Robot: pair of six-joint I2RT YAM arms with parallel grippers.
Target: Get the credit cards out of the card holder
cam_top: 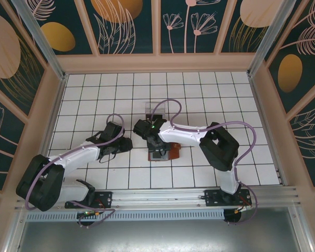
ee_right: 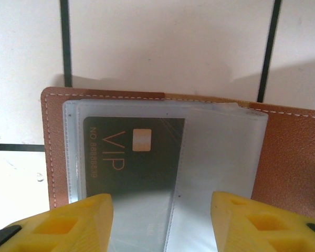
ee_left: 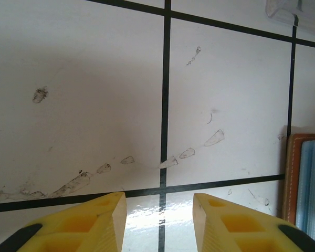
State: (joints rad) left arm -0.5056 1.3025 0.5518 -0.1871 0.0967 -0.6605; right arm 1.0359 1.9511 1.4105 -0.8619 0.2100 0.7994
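Centrally, card holder (cam_top: 174,151) lies on white-tiled table (cam_top: 226,94); floral walls (cam_top: 131,26) surround.

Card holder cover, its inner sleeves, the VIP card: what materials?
Card holder cover: looks like brown leather or faux leather, grained, pale stitching along the edge. Sleeves: translucent frosted plastic, card visible through. VIP card: probably plastic, dark matte, printed lettering.

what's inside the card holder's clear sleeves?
One dark card marked VIP, with a chip, shows through the card holder's clear sleeve. A frosted flap covers its right end; any cards beneath are hidden.
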